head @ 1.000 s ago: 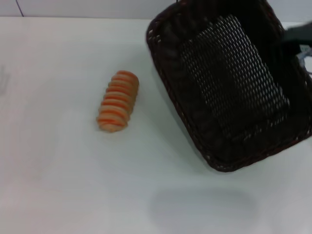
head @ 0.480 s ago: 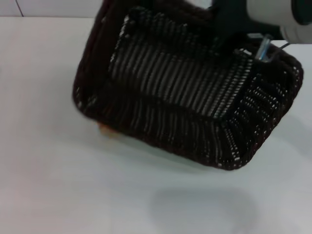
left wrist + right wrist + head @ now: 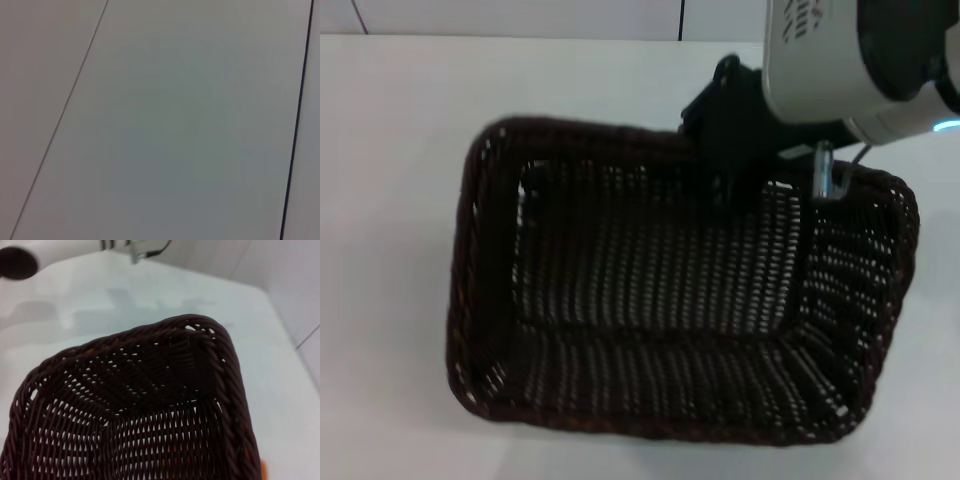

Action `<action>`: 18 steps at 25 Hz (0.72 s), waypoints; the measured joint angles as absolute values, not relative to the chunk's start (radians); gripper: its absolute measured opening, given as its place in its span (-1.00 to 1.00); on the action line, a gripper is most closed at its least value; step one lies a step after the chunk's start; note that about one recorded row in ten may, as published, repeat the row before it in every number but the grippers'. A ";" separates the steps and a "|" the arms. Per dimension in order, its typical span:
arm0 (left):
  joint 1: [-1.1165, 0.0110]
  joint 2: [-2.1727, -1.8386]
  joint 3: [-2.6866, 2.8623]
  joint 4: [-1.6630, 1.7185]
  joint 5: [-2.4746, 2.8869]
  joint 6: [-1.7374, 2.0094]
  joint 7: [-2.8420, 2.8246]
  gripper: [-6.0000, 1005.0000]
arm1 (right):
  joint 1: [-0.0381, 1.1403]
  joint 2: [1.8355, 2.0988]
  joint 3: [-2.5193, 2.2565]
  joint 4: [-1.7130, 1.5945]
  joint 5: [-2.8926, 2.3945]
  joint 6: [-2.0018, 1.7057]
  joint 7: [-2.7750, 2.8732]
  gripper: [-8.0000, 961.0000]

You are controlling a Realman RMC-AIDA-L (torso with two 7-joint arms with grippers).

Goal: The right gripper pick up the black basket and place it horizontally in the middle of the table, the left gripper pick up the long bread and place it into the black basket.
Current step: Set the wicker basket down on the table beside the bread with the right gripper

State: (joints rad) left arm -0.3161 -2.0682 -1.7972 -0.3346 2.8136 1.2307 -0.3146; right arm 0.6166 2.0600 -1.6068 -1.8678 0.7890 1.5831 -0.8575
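The black basket (image 3: 660, 300) fills the middle of the head view, its long side running across the table (image 3: 390, 110), and it looks raised and tilted toward me. My right gripper (image 3: 732, 175) is shut on the basket's far rim, with its white arm above it at the upper right. In the right wrist view I look down into the black basket (image 3: 150, 410) near one corner. The long bread is hidden under the basket in the head view. Only an orange sliver of the long bread (image 3: 263, 470) shows past the rim in the right wrist view. My left gripper is out of view.
White tabletop shows to the left of and behind the basket. A wall with a dark seam (image 3: 681, 18) runs along the table's far edge. A white arm part (image 3: 60, 247) crosses the right wrist view. The left wrist view shows only a pale panelled surface (image 3: 175, 125).
The basket has swung from the far right to the middle of the table and turned lengthwise across it. It has come over the bread, which no longer shows in the head view.
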 joint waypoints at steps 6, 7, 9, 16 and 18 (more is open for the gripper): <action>-0.336 -2.067 -1.798 -0.335 2.799 1.215 -0.315 0.68 | 0.650 2.052 -1.616 -1.819 0.776 1.659 -0.828 -0.70; -0.339 -2.067 -1.798 -0.335 2.797 1.214 -0.315 0.68 | 0.654 2.052 -1.617 -1.811 0.768 1.667 -0.826 -0.70; -0.344 -2.067 -1.798 -0.336 2.793 1.213 -0.315 0.68 | 0.658 2.053 -1.621 -1.795 0.744 1.678 -0.823 -0.70; -0.357 -2.066 -1.798 -0.336 2.789 1.212 -0.310 0.68 | 0.728 2.055 -1.627 -1.660 0.711 1.688 -0.828 -0.70; -0.359 -2.066 -1.798 -0.336 2.789 1.212 -0.311 0.68 | 0.744 2.056 -1.626 -1.634 0.710 1.688 -0.829 -0.70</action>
State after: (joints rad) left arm -0.3588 -2.0661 -1.7978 -0.3359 2.7890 1.2116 -0.3112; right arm 0.7437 2.0565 -1.6264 -1.6342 0.7098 1.6884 -0.8288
